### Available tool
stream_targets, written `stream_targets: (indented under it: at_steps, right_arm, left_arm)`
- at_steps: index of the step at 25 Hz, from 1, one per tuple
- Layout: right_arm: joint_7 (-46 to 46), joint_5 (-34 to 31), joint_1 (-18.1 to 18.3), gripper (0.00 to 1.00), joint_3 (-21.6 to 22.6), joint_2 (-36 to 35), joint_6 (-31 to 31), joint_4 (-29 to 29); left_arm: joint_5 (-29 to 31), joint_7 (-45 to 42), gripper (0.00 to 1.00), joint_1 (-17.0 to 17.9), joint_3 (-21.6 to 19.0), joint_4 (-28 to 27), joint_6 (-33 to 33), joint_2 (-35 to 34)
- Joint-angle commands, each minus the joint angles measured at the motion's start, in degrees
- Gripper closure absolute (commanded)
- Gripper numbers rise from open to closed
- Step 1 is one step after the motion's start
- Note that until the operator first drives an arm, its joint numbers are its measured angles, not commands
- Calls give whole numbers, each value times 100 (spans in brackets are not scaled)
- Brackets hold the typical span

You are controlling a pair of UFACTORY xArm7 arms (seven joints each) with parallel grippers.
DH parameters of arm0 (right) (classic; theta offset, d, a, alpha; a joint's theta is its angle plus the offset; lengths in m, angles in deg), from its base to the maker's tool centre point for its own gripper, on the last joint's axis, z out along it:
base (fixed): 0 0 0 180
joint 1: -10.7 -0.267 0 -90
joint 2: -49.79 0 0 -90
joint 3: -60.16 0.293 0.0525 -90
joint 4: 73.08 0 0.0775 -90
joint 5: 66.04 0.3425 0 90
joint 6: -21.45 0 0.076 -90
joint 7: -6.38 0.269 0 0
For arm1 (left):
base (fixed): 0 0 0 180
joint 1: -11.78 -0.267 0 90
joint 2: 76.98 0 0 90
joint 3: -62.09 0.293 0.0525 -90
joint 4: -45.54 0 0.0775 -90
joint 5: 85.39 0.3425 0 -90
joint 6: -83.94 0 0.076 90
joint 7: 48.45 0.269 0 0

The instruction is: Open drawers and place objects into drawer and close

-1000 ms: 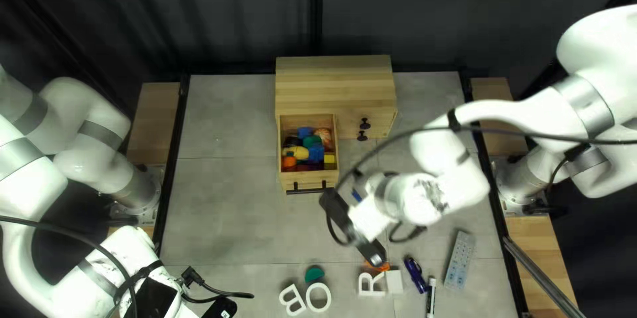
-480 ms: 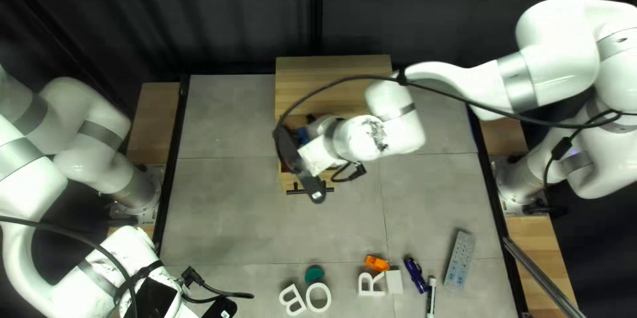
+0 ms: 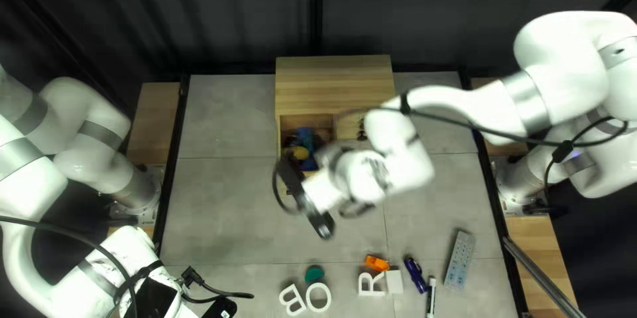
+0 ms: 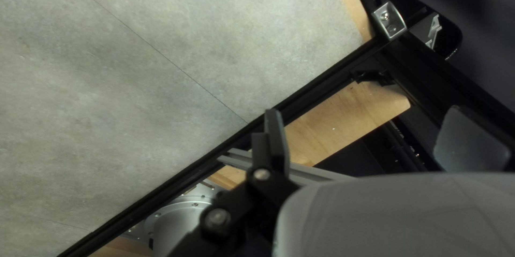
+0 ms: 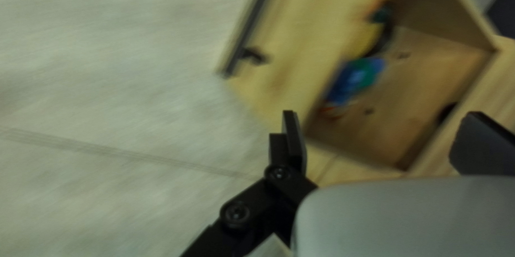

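In the top left view my right gripper hangs over the front of the open drawer, partly covering it. Blue pieces and a yellow one lie inside. The right wrist view shows the right gripper with its fingers wide apart and nothing held, the drawer ahead. Blue and yellow things are bunched near the drawer's front panel. My left gripper is at the bottom edge of the top left view; in its wrist view the left gripper stands open, holding nothing.
Behind the drawer is the wooden cabinet. Near the table's front lie a green piece, white letters, an orange piece, a white block, a blue pen, a marker and a grey remote.
My right gripper swung left from near the orange piece to above the drawer, then shifted toward the table's near edge. The left arm stayed still.
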Motion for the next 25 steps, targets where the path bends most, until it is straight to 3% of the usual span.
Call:
stream_targets:
  at_steps: [1, 5, 8, 11, 18, 25]
  right_arm:
    - [1306, 230, -484, 0, 340, -196, 404, 6]
    - [1888, 302, -660, 0, 473, -205, 82, 405]
    - [1810, 277, -676, 0, 524, -39, -236, 683]
    - [1337, 365, -608, 0, 549, -32, -610, 761]
    - [-938, 1311, -8, 0, 485, -183, -1543, 1022]
    - [-1460, 1583, 133, 0, 504, -514, -1740, 948]
  left_arm:
    - [0, 0, 0, 0, 0, 0, 0, 0]
    - [0, 0, 0, 0, 0, 0, 0, 0]
    - [0, 0, 0, 0, 0, 0, 0, 0]
    - [0, 0, 0, 0, 0, 0, 0, 0]
    - [0, 0, 0, 0, 0, 0, 0, 0]
    - [0, 0, 0, 0, 0, 0, 0, 0]
